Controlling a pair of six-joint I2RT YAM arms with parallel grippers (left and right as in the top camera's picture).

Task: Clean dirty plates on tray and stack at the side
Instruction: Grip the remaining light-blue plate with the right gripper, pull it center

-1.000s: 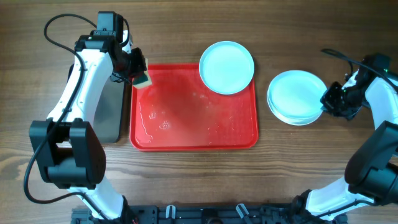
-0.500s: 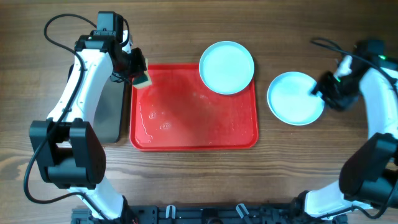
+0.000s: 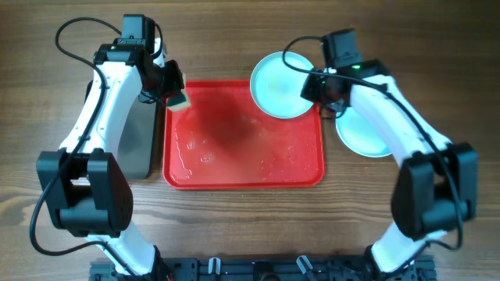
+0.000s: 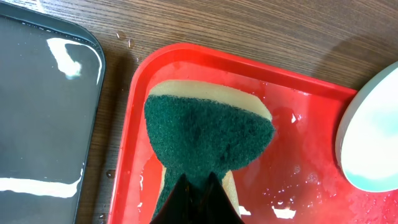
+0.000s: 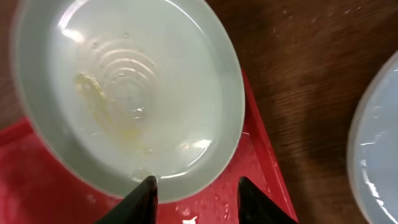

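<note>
Visibly one smeared plate (image 3: pixel 280 84) on the red tray (image 3: pixel 244 182) (second plate (image 3: pixel 361 139) beside it)

Tray (image 3: pixel 242 168) sits mid-desk (image 3: pixel 234 39), and there's the smaller tray (image 3: pixel 141 148) right alongside it on the left, the two just about touching. Up at the tray's far left corner the sponge (image 3: pixel 180 100) hangs in the left claw (image 3: pixel 173 92) over the rim, while at the far right corner a plate (image 3: pixel 277 86) rests on the tray, overhanging its back edge, with the right claw (image 3: pixel 319 87) at that plate's right side. Off the tray, a second plate (image 3: pixel 367 139) lies on the desk just to the right, partly under the right arm.
</note>
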